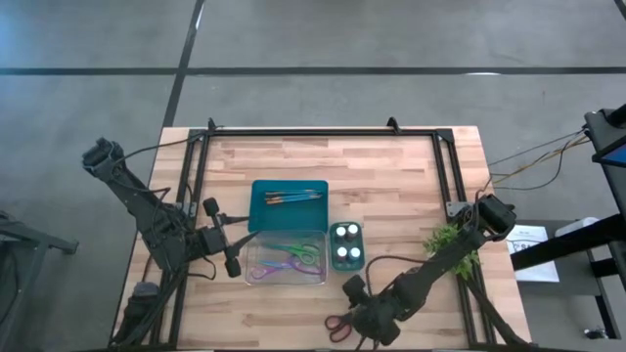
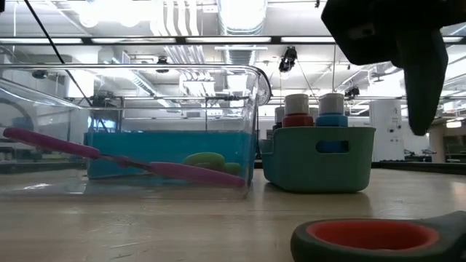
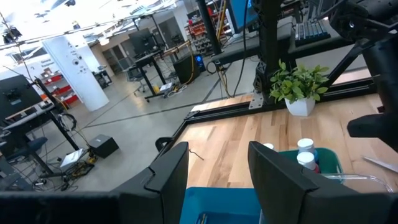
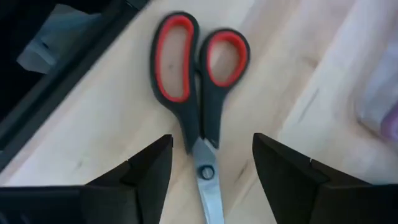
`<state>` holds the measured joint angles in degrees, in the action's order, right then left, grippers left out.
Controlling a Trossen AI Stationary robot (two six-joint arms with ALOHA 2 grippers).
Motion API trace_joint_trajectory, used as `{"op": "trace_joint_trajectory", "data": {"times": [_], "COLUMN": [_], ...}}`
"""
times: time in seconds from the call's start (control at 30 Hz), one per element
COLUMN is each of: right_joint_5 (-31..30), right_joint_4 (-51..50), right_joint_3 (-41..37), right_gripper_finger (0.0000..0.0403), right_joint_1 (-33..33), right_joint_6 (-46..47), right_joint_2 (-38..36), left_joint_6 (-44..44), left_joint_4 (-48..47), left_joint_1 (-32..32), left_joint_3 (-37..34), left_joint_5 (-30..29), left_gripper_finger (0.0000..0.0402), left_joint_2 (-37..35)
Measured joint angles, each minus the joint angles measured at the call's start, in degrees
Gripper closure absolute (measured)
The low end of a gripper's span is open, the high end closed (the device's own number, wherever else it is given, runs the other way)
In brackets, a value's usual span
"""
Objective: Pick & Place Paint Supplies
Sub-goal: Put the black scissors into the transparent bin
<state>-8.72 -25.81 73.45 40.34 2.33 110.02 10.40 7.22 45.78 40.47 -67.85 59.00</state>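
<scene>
Red-and-black-handled scissors [image 4: 196,87] lie flat and closed on the wooden table near its front edge [image 1: 337,326]. My right gripper [image 4: 211,168] hangs open just above them, one finger on each side of the pivot, touching nothing. Its finger [image 2: 426,87] ends are above the pivot's sides. My left gripper [image 3: 217,174] stands open and level with nothing between its fingers, at the left of the containers [image 1: 240,244]. Thin brushes [image 1: 293,197] lie in a teal tray [image 1: 262,220]. Paint bottles [image 1: 346,245] stand in a small teal bin [image 2: 317,156].
A clear container [image 1: 318,277] in front of the teal tray holds purple scissors [image 2: 109,156] and green ones [image 1: 301,252]. A potted green plant [image 1: 448,238] stands at the table's right. A black frame [image 1: 323,130] runs along the table's back and sides.
</scene>
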Motion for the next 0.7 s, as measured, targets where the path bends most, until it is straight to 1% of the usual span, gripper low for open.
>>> {"op": "trace_joint_trajectory", "data": {"times": [0.1,0.17,0.37,0.5,0.7], "right_joint_5": [1.3,1.8,5.5,7.4,10.9], "right_joint_4": [1.3,2.2,8.0,7.9,8.2], "right_joint_3": [0.0,0.0,-0.1,1.6,4.6], "right_gripper_finger": [0.0186,0.0195,0.024,0.0269,0.0303], "right_joint_1": [0.0,0.0,0.0,0.0,0.0], "right_joint_6": [-1.4,-2.9,-6.2,-8.1,-10.8], "right_joint_2": [0.0,0.0,2.0,4.5,6.5], "left_joint_6": [0.0,0.0,0.0,0.0,0.0], "left_joint_4": [0.0,0.0,0.1,0.2,0.2], "left_joint_1": [0.0,0.0,-0.1,-0.1,-0.1], "left_joint_3": [0.0,0.0,0.0,0.0,0.0], "left_joint_5": [0.0,0.0,0.0,0.0,0.0], "left_gripper_finger": [0.0229,0.0229,0.0229,0.0229,0.0229], "left_joint_2": [0.0,0.0,0.0,0.0,0.0]}}
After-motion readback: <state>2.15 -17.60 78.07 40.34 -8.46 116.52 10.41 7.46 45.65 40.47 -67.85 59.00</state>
